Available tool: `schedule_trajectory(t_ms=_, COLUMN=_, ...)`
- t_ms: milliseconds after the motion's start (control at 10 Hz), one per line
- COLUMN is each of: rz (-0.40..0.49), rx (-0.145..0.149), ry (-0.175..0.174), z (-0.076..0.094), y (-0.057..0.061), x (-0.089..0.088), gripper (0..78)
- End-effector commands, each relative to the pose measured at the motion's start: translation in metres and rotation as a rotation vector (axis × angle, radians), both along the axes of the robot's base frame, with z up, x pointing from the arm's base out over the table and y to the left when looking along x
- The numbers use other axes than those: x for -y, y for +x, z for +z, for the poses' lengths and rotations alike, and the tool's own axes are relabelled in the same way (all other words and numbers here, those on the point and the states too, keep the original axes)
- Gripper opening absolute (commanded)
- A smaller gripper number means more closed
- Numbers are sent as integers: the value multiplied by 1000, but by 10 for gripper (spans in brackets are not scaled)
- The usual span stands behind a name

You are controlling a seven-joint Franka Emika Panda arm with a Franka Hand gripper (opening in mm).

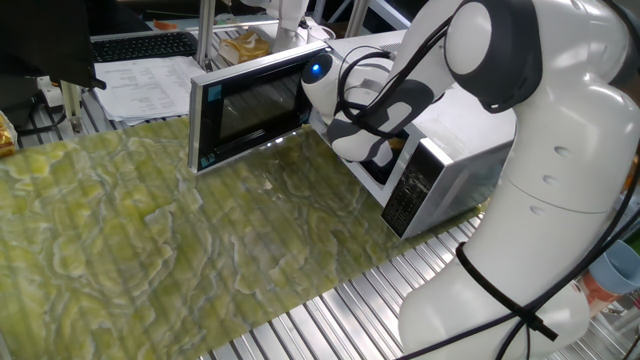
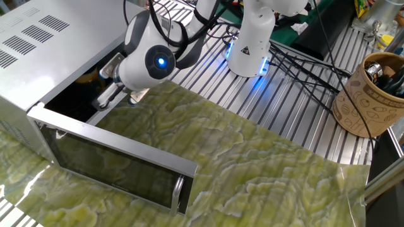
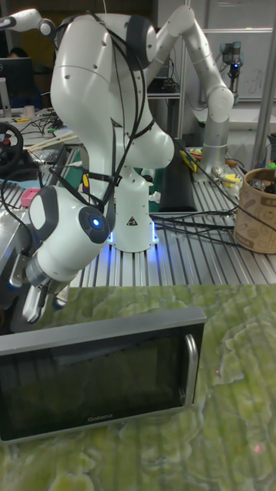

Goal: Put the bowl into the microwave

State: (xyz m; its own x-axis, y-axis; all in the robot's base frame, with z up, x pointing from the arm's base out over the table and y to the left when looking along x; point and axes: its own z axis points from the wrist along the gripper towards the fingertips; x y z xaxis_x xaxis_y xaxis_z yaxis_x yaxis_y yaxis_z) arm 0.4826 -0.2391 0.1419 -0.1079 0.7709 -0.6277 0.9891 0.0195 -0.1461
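One gripper (image 2: 106, 96) was at the mouth of the microwave (image 2: 38, 50), door (image 2: 117, 165) swung fully open, finger spread not discernible, yellow-tan glimpse of the bowl (image 2: 86, 79) just inside, grasp unconfirmed.

White microwave (image 2: 38, 44), green marbled mat (image 2: 252, 170)

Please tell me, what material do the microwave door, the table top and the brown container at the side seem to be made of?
The microwave door looks like dark glossy glass in a brushed silver frame, probably metal or metal-look plastic. The table top seems ribbed bare aluminium, partly under a green marbled sheet with a sheen, likely vinyl. The brown container looks matte, perhaps cardboard or wood.
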Motion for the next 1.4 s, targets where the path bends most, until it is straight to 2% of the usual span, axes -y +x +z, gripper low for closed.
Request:
schedule_trajectory(t_ms=100, rz=16, rx=-2, ry=-10, z=3, y=2, x=8, gripper=11)
schedule_trajectory(t_ms=200, rz=12, rx=-1, ry=3, z=4, y=1, x=5, gripper=11)
schedule_trajectory(t_ms=400, rz=3, rx=4, ry=49, z=9, y=0, x=-6, gripper=11)
schedule_trajectory(t_ms=600, rz=-3, rx=5, ry=72, z=12, y=-2, x=-16, gripper=11)
schedule_trajectory(t_ms=700, rz=-12, rx=11, ry=113, z=16, y=-4, x=-30, gripper=11)
schedule_trajectory(t_ms=900, rz=-17, rx=21, ry=135, z=21, y=-6, x=-43, gripper=11)
schedule_trajectory(t_ms=1000, rz=-24, rx=44, ry=179, z=28, y=-5, x=-54, gripper=11)
schedule_trajectory(t_ms=1100, rz=-24, rx=56, ry=209, z=35, y=-3, x=-61, gripper=11)
schedule_trajectory(t_ms=1300, rz=-36, rx=67, ry=281, z=58, y=6, x=-74, gripper=11)
schedule_trajectory(t_ms=1400, rz=-36, rx=67, ry=294, z=66, y=9, x=-77, gripper=11)
